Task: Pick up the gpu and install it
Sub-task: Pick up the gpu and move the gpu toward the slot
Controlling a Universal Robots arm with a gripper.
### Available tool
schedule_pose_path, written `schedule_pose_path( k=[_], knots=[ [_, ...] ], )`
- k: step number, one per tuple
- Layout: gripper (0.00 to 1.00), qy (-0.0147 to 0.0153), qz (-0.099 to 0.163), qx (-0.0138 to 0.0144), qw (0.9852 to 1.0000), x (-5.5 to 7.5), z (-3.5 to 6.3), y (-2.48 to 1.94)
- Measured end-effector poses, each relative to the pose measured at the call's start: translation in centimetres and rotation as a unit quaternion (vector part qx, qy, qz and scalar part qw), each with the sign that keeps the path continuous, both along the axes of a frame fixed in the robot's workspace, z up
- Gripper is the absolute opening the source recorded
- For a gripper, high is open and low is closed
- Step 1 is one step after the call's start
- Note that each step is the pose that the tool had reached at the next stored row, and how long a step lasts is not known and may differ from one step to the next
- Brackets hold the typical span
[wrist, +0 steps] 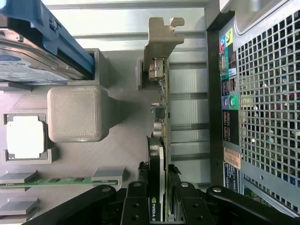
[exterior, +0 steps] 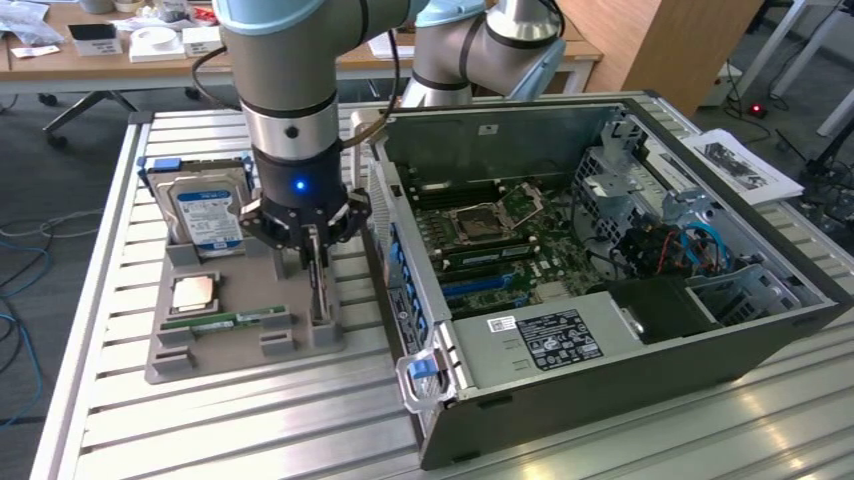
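Slatted table (exterior: 200,420), grey tray (exterior: 240,345): gpu (exterior: 320,298) (wrist: 159,108) stands on edge in its slot, long axis parallel to the case (exterior: 601,340) wall. Gripper (exterior: 314,262) (wrist: 159,206) directly above, fingers (wrist: 136,204) clamped on both faces.

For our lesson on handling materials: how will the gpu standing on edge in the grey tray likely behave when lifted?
The gpu looks like a thin rigid board, so probably stiff, not floppy. Standing on edge in the tray, it could tip if nudged sideways. Its exposed components suggest it is fragile.
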State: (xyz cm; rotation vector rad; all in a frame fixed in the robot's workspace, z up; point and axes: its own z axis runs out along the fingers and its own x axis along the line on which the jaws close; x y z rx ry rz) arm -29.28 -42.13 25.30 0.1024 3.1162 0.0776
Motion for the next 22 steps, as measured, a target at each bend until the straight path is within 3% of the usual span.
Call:
schedule_pose_path(
  k=[22],
  knots=[
    [0.27, 0.0000, 0.000, -0.0023, 1.0000, 0.2, 1.90, 0.00]
  ],
)
